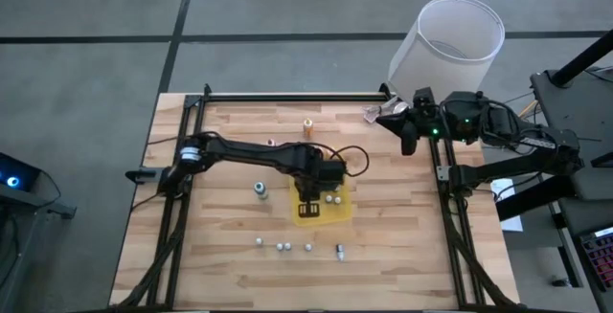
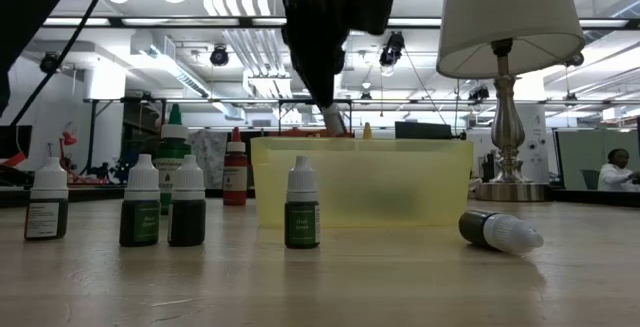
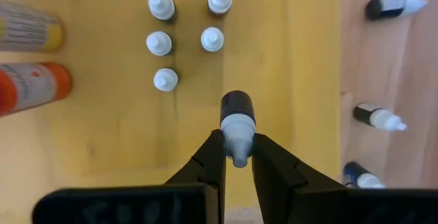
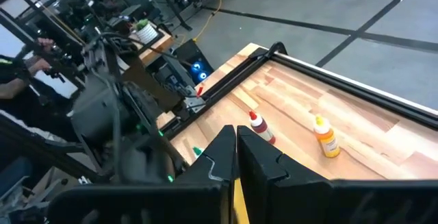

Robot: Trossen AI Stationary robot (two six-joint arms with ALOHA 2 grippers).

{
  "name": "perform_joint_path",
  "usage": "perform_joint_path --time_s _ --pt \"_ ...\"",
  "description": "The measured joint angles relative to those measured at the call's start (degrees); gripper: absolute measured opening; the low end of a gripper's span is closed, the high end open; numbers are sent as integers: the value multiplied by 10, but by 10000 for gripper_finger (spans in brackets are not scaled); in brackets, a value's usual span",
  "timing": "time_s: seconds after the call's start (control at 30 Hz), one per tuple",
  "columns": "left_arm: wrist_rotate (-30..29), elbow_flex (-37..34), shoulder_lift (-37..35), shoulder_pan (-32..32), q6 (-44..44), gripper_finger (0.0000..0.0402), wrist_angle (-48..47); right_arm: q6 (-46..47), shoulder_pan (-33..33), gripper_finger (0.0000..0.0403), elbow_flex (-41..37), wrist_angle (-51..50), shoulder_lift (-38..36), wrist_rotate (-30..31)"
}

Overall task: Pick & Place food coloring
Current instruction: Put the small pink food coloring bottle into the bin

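Observation:
My left gripper [image 1: 308,201] reaches down over the yellow tray [image 1: 337,215] at the table's middle and is shut on a small dark food coloring bottle [image 3: 237,105] with a white cap. Several more white-capped bottles [image 3: 159,43] stand upright in the tray. In the low view the fingers [image 2: 335,119] end above the tray's rim [image 2: 360,143], and the held bottle's white cap shows at their tips. My right gripper [image 4: 236,148] waits shut, high over the table's far right corner [image 1: 407,139]. My left gripper pinches the bottle's white cap [image 3: 237,127] between its two fingers, coming from above and pointing down. The bottle hangs upright below the fingers, cap up, over the tray's floor. Whether its base touches the floor I cannot tell.
Loose small bottles stand on the wood near the front edge [image 1: 280,246], and one lies on its side [image 1: 340,252]. A bigger bottle [image 1: 260,190] stands left of the tray; an orange one [image 1: 307,126] and a red one [image 1: 271,143] stand farther back. A white bin [image 1: 450,45] sits beyond the far right corner.

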Motion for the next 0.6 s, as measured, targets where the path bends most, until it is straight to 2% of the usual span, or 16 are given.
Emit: perform_joint_path --time_s 0.27,0.6 --pt "0 1 18 -1 0 30 6 -2 0 9 0 0 -19 -43" --pt "-19 1 18 -1 -1 30 5 -2 0 9 3 0 -72 -46"
